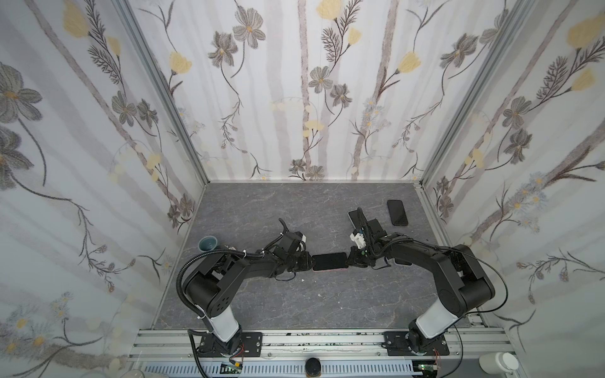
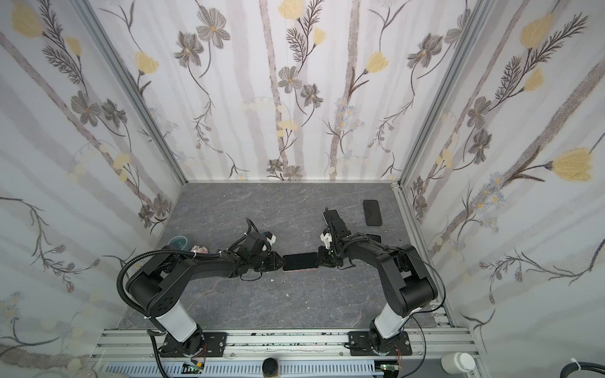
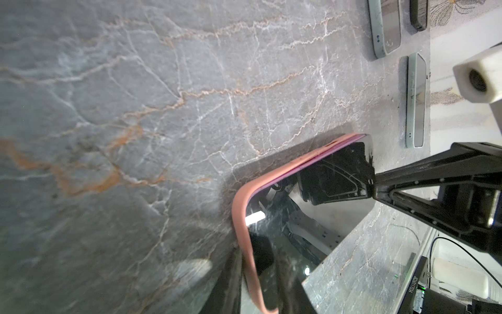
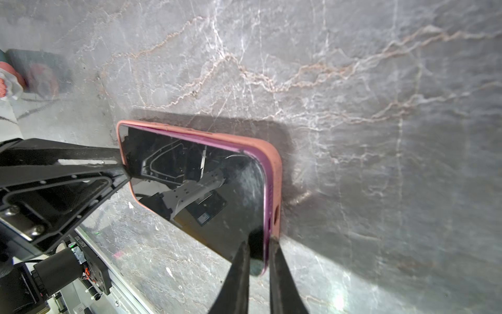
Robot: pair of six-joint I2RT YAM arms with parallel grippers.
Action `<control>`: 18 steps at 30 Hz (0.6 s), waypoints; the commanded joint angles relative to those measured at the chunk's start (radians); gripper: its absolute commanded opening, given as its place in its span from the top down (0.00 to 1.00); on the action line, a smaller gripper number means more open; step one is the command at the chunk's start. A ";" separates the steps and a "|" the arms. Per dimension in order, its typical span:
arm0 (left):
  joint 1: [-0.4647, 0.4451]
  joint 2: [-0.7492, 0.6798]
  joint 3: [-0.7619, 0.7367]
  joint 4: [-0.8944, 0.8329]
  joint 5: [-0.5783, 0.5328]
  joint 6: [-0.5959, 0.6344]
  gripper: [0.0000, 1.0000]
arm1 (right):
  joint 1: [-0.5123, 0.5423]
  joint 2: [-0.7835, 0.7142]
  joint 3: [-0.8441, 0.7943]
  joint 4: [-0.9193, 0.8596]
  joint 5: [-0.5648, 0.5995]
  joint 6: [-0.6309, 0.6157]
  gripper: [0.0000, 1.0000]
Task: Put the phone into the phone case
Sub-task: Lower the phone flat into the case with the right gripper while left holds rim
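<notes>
A black-screened phone (image 1: 329,261) (image 2: 299,261) with a purple rim sits in a salmon-pink phone case (image 4: 274,168) (image 3: 241,217), held level between both arms just above the table. My left gripper (image 1: 311,262) (image 2: 281,262) (image 3: 260,277) is part open at the cased left end. My right gripper (image 1: 347,258) (image 2: 318,258) (image 4: 258,244) is shut on the right end, one finger on the screen (image 4: 203,185), the other behind the case. Along one long side the purple rim stands slightly proud of the pink edge.
The floor is grey marble (image 1: 294,212). A black phone (image 1: 397,212) (image 2: 372,212) lies at the back right, and another phone (image 1: 353,217) is partly under the right arm. Pale green cases (image 3: 415,100) (image 3: 385,27) lie near the right wall. A teal cup (image 1: 208,243) stands at the left.
</notes>
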 commanded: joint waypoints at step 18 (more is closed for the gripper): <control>-0.008 -0.002 -0.021 -0.073 -0.087 0.008 0.76 | 0.014 -0.019 0.027 -0.097 0.076 -0.052 0.83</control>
